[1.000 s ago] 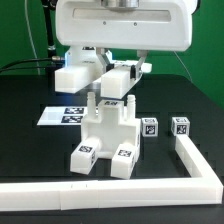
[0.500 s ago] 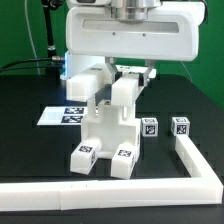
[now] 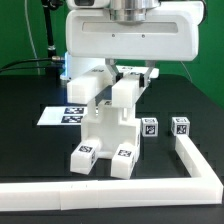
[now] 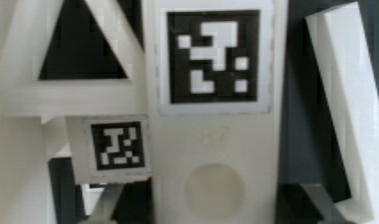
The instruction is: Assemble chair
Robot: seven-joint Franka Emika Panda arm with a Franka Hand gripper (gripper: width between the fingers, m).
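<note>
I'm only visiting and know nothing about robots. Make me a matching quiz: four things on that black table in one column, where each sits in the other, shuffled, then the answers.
Things
1. chair
2. marker board
3. two loose tagged cubes
4. border rail

Places
A. along the near edge and up the exterior view's right side
B. middle of the table
C. at the exterior view's right of the chair
D. lying flat at the exterior view's left, partly hidden by the chair

Pairs: 1-B, 2-D, 3-C, 4-A

Black table (image 3: pixel 25 110), marker board (image 3: pixel 55 116), white border rail (image 3: pixel 195 165), perhaps a cable (image 3: pixel 46 40) behind
</note>
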